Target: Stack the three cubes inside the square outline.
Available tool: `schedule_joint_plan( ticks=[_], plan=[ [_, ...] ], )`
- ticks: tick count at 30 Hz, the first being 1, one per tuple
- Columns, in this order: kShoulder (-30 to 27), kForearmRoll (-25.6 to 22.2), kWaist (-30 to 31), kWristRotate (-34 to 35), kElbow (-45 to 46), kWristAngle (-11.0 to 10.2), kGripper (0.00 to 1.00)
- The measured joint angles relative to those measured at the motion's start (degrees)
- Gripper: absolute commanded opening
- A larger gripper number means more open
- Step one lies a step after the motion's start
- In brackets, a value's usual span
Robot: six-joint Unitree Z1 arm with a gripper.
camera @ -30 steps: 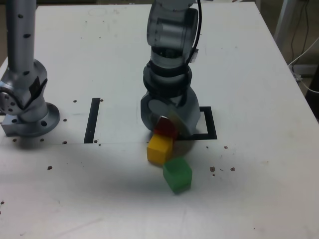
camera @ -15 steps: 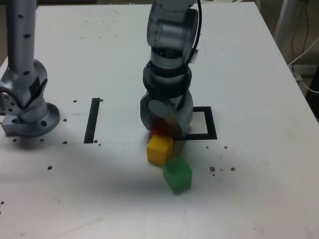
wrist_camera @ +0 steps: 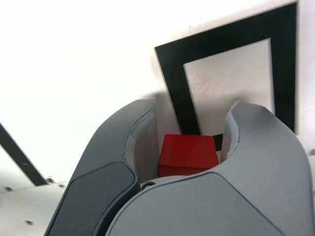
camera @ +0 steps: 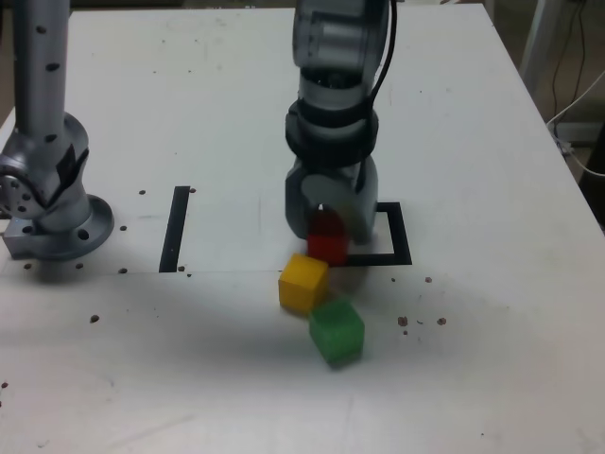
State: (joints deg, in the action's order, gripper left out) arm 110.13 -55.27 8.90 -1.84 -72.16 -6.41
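My gripper [camera: 329,235] points down at the table and is shut on the red cube [camera: 328,250], which sits low over the square outline's [camera: 403,233] near corner on the exterior view's left. In the wrist view the red cube [wrist_camera: 188,154] lies between the two grey fingers [wrist_camera: 123,147] of the gripper [wrist_camera: 192,106], with the black square outline [wrist_camera: 173,81] and its pale centre just beyond. The yellow cube [camera: 302,282] rests on the table just in front of the red one. The green cube [camera: 337,332] lies in front of the yellow one, touching or nearly touching its corner.
A second grey arm base [camera: 52,194] stands at the exterior view's left. A straight black strip [camera: 175,228] lies between it and my arm. Dark specks [camera: 421,322] dot the white table. The table's edge and cables [camera: 577,104] are at the exterior view's right.
The gripper has turned and shifted toward the exterior view's right, carrying the red cube away from the yellow one toward the square outline. Yellow and green cubes have not moved.
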Motion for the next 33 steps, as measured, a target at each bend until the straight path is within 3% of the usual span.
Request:
schedule_joint_plan(
  ticks=[9,29,31,33],
  plan=[
    [1.7,-1.2,-5.0,4.1,-3.5,2.0,0.36],
    [5.5,-1.9,-7.9,3.6,-6.2,1.9,0.37],
    [5.9,-1.8,-8.0,3.6,-6.4,1.9,0.45],
    [6.1,-1.7,-8.0,3.5,-6.4,1.9,0.6]
  ],
)
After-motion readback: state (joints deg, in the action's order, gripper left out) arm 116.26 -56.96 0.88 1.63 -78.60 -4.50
